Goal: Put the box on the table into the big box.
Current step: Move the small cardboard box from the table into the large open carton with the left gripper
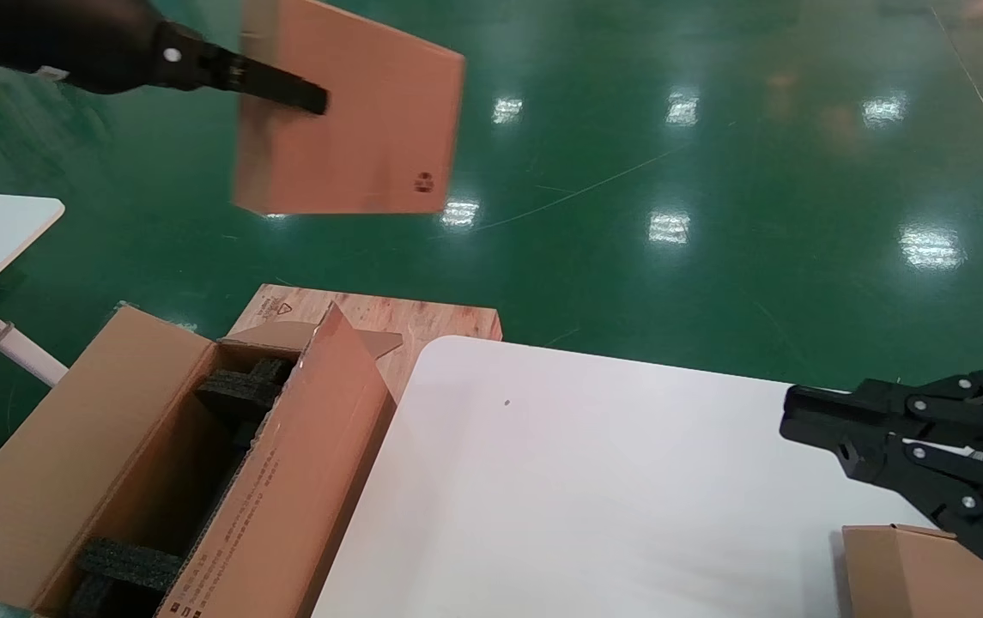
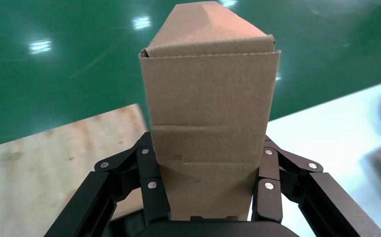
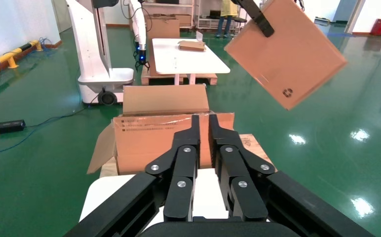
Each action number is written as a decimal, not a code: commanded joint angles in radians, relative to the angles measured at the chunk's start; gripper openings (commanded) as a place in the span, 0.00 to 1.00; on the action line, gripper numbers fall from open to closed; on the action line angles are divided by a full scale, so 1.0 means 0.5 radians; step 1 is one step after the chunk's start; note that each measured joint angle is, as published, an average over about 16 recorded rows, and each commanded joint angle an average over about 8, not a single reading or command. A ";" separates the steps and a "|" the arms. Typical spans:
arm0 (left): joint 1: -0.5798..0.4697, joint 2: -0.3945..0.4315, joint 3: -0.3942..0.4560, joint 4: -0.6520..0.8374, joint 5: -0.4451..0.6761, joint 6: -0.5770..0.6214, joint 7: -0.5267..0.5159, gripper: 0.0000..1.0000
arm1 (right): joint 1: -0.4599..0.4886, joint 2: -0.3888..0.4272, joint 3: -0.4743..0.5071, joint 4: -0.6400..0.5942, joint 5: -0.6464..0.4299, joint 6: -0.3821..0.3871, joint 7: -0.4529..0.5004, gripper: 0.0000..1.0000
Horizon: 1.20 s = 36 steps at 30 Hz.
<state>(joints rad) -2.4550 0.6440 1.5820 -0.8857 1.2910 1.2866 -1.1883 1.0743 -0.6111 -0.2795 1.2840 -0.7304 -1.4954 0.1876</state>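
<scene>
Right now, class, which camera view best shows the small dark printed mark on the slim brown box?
The head view: the slim brown box, held aloft by the left gripper, faces the camera, its printed mark plain near one corner. The right wrist view also shows the mark, from farther off. The left wrist view shows only the box's narrow end, no mark.

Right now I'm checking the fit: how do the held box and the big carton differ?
The box is flat, slim and closed; the big box is long, deep and open, flaps up.
The box hangs tilted in the left end effector; the big box sits low beside the table.
Only the big box holds black foam blocks.
Both are brown cardboard.
</scene>
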 commanded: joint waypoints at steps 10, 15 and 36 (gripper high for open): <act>-0.154 0.108 0.178 0.084 0.498 0.133 -0.010 0.00 | 0.000 0.000 0.000 0.000 0.000 0.000 0.000 1.00; -0.175 0.212 0.311 0.151 0.756 0.241 -0.073 0.00 | 0.000 0.000 0.000 0.000 0.000 0.000 0.000 1.00; 0.175 0.455 0.839 0.599 0.831 0.470 0.063 0.00 | 0.000 0.000 0.000 0.000 0.000 0.000 0.000 1.00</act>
<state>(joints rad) -2.3722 0.8724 2.0045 -0.5870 1.7033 1.5217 -1.1579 1.0743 -0.6111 -0.2795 1.2840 -0.7304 -1.4954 0.1876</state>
